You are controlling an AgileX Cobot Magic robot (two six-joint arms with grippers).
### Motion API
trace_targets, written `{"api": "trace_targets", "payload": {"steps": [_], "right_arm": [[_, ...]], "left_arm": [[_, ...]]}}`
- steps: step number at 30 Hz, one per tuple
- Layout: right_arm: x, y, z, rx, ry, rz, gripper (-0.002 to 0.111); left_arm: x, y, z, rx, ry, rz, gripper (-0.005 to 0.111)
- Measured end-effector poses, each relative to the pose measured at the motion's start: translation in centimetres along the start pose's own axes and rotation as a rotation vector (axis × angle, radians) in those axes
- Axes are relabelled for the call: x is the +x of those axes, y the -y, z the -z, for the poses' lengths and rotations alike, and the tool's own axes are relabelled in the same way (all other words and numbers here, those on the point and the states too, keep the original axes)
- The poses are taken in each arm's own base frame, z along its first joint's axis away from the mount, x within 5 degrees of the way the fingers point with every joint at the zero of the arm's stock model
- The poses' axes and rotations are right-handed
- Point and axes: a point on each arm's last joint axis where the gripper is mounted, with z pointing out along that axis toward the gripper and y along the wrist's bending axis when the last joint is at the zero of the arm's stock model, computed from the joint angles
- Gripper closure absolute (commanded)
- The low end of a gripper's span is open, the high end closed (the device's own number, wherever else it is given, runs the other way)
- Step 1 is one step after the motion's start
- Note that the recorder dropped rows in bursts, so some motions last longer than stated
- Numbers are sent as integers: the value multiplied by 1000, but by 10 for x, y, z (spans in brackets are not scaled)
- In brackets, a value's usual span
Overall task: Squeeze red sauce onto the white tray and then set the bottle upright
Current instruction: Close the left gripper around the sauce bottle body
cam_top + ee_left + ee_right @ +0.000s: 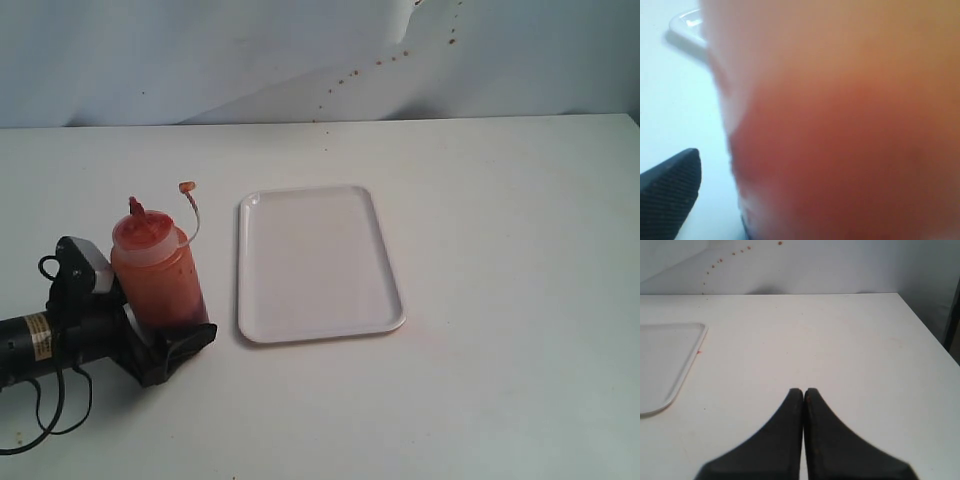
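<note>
On my exterior feed the bottle (160, 275) stands upright on the table (500, 300), just to the left of the white tray (315, 255) and apart from it. It is a translucent cylinder. The sauce inside is orange-red, darkest near the base and paler and cloudier towards the shoulder. It has a whitish cap and a pointed red nozzle (137, 208). A thin tether curls up and to the right from the cap, ending in the small tip cap (187, 186), which hangs free in the air.

My left pincer (178, 328) sits low at the bottle's base with its jaws spread wide on either side. From the left wrist camera the bottle (840, 125) is a blurred orange-red wall filling most of the view. One black textured finger (670, 195) shows with a strip of bare table between it and the bottle, so I read that pincer as open and not gripping. A corner of the tray (687, 25) peeks in beyond.

My right pincer (803, 392) is closed tight, fingertips touching, with nothing between them. It hovers over bare table, with the tray (665, 360) off to one side. The tray's face looks plain white. Small reddish-brown specks (380, 62) dot the backdrop.
</note>
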Motion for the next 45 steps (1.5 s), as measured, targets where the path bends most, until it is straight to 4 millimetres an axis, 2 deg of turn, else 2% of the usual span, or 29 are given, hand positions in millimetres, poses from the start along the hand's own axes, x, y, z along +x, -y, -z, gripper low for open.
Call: {"api": "trace_targets", "payload": {"steps": [17,18,20,23,25,26,45], "right_arm": [[0,0,0,0,0,0,108],[0,0,0,0,0,0,108],[0,0,0,0,0,0,108],[0,0,0,0,0,0,108],[0,0,0,0,0,0,108],[0,0,0,0,0,0,108],[0,0,0,0,0,0,108]], "left_arm": [[0,-1,-1,0,-4,1,4],[0,-1,-1,0,-4,1,11],[0,0,-1,9,-6,-3,31],[1,3,-1,43,-17,-21,74],[1,3,-1,44,-19,-22,99],[1,3,-1,44,-21,-22,107],[1,3,-1,49,-22,-28,106]]}}
